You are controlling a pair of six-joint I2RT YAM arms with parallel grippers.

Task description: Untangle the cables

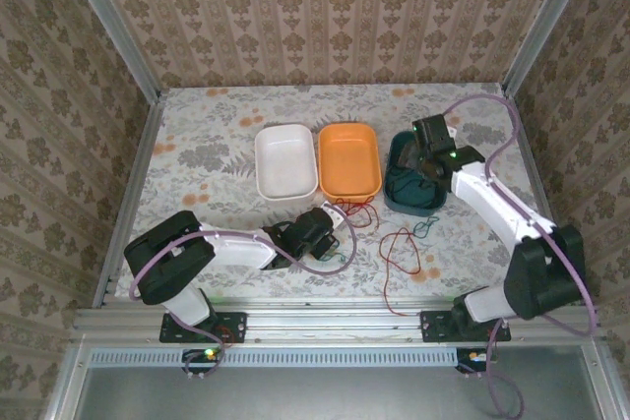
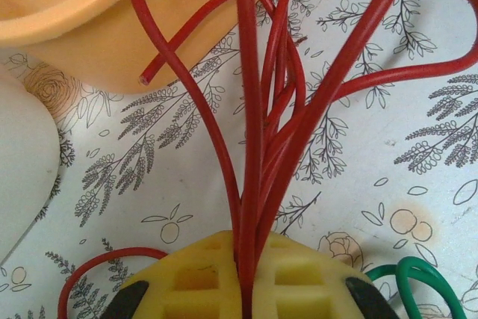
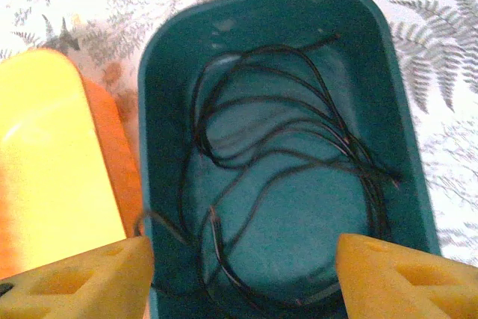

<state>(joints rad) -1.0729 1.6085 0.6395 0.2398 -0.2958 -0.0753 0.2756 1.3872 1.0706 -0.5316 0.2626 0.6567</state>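
Left fingers [image 2: 187, 285] clenched on red cable [image 2: 247, 110]; right fingers [image 3: 407, 278] spread over black cable [image 3: 200, 132] in teal bin [image 3: 157, 132].

White-black arms [image 1: 236, 243], purple cables [image 1: 513, 117], yellow hand pads [image 3: 403, 278].

The left hand [image 2: 246, 274] is pinched tight on a bundle of red cable [image 2: 250, 110] strands, which fan out beyond it over the floral surface [image 2: 388, 184]. An orange tub [image 2: 67, 5] sits beyond the hand to its left. A white tub [image 2: 22, 169] lies left of the hand. A green cable [image 2: 418, 278] loop lies just right of the hand.
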